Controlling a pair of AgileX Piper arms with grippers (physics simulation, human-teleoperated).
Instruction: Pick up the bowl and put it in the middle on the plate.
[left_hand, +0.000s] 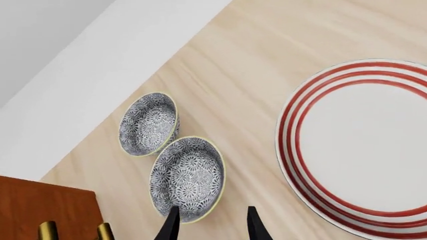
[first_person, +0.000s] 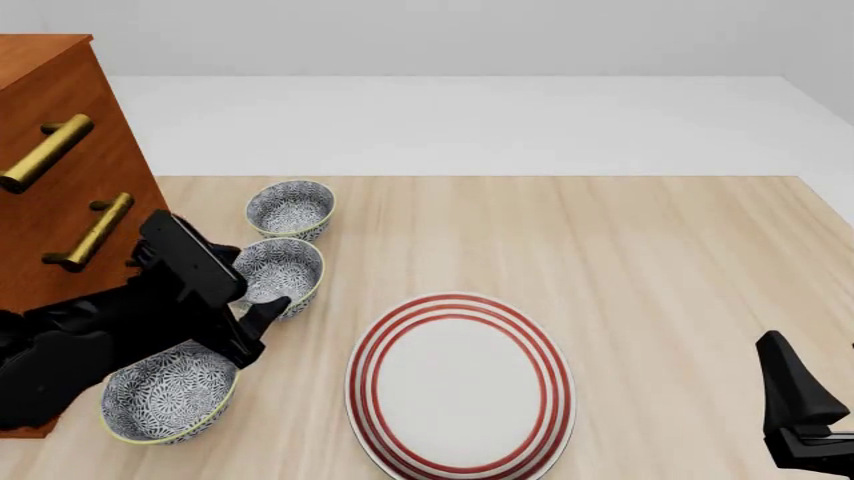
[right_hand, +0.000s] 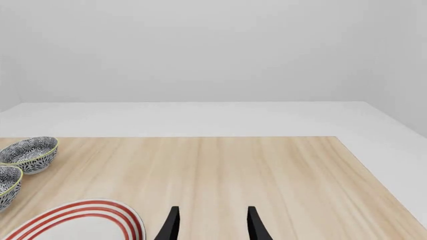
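Observation:
Three look-alike blue-grey floral bowls stand in a row on the left of the table. My left gripper (first_person: 274, 308) is open and hovers at the near rim of the middle bowl (first_person: 278, 270). In the left wrist view one fingertip (left_hand: 171, 223) overlaps that bowl's (left_hand: 187, 176) rim, and the other is over bare wood. Nothing is between the fingers. The white plate (first_person: 461, 385) with red rings lies right of the bowls, with nothing on it. My right gripper (first_person: 798, 390) is open at the near right corner, well away from the plate (right_hand: 73, 220).
A brown wooden cabinet (first_person: 60, 190) with brass handles stands at the far left, close behind my left arm. A second bowl (first_person: 290, 208) sits farther back and a third (first_person: 167, 392) nearer, partly under the arm. The table (first_person: 641, 260) ends at a white floor.

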